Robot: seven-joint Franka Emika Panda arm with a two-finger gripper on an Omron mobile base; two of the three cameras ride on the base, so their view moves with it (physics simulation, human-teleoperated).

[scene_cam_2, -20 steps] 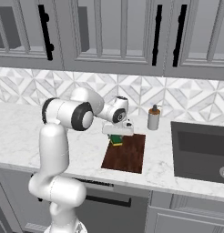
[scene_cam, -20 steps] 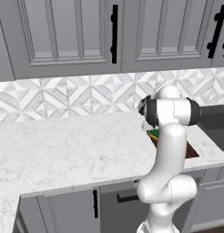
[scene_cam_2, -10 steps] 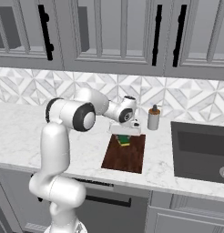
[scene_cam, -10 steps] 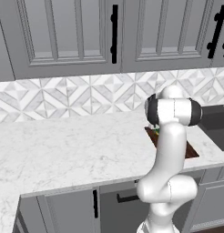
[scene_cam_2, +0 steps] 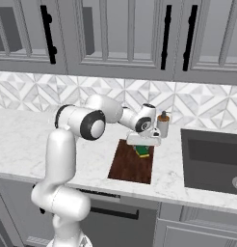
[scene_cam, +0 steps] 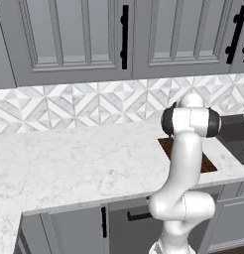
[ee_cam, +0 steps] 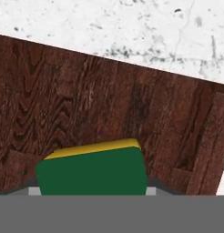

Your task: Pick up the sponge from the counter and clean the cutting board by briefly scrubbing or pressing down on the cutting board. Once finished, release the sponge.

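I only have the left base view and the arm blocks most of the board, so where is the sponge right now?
Observer: The sponge sits under the end effector, over the far end of the board, in the right base view.
Operator: Is it pressed on the wood?
Observer: I cannot tell contact. The hand view has the sponge low in frame, green face toward the camera, yellow layer along its top edge, board grain behind it.
Operator: Anything near the board?
Observer: A small bottle stands on the counter just beyond the board's far right corner, before the sink.
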